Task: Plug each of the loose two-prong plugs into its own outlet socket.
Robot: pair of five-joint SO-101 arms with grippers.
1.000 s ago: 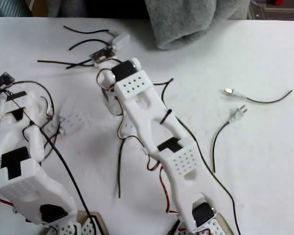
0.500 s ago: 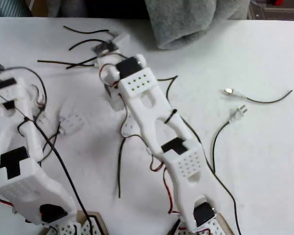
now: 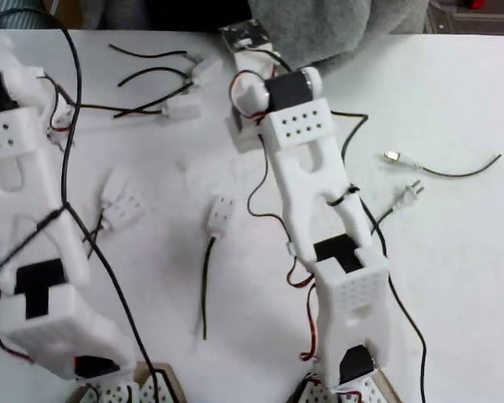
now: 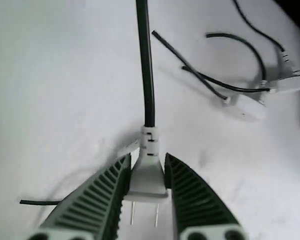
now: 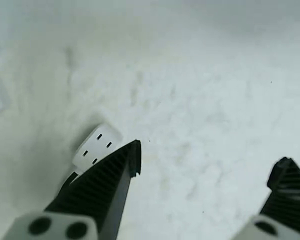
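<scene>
In the left wrist view my left gripper is shut on a white two-prong plug. Its prongs point back at the camera and its black cord runs away over the table. My right gripper is open above bare table, with a white outlet socket beside one finger. From the high view, one socket block with a black cord lies mid-table, and another is to its left. Two loose plugs lie on the right.
More white connectors with tangled black cords sit at the far left-centre, also seen from the left wrist. A grey cloth hangs over the far edge. The left arm and right arm span the table.
The right arm swung right and farther out, uncovering the mid-table socket block. The left arm stretched toward the far left corner.
</scene>
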